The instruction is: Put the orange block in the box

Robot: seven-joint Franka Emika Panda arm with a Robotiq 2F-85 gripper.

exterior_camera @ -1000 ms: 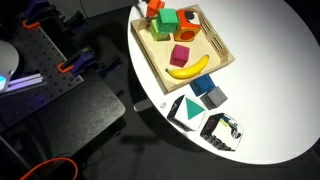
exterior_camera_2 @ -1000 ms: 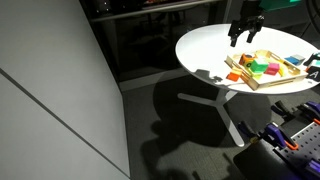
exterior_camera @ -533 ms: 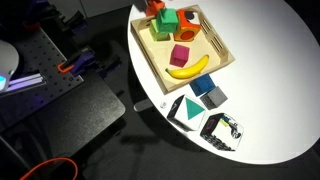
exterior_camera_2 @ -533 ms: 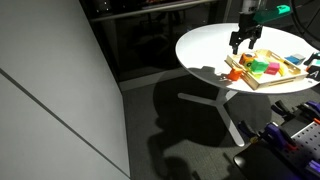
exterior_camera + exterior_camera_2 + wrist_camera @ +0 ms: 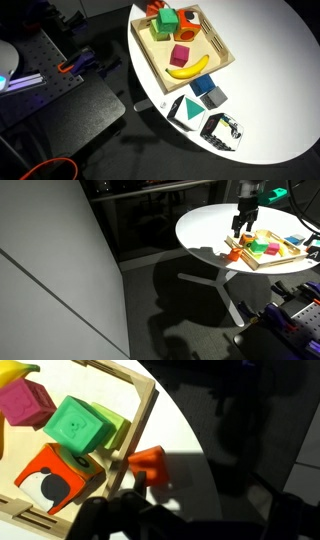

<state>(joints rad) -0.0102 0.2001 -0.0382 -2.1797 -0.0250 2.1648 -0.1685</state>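
Find the small orange-red chunky block [image 5: 150, 465] on the round white tabletop [image 5: 195, 420], outside the shallow square light-wood box [image 5: 143, 420] and just beside its outer rim, near a corner. Note the tool [image 5: 243, 222] poised over that same corner in an exterior view. Its fingers are spread, not pressed together: they show apart in that exterior view. Seems to pinch nothing, with the block resting on the tabletop.

Treat the step in hand as the reach for the block. Centre over it first, then come straight down. Turn the wrist so that the jaws close along the rim rather than across it, leaving no finger to squeeze between block and wood. Stay off the green cube [image 5: 85, 425] and the orange piece with the dark hollow [image 5: 50, 478] just inside the rim, and avoid mistaking that piece for the target. Grip low on two opposing faces and close gently, since the block looks uneven and may twist out. Lift clear of the rim before crossing, then set down on bare wood inside.
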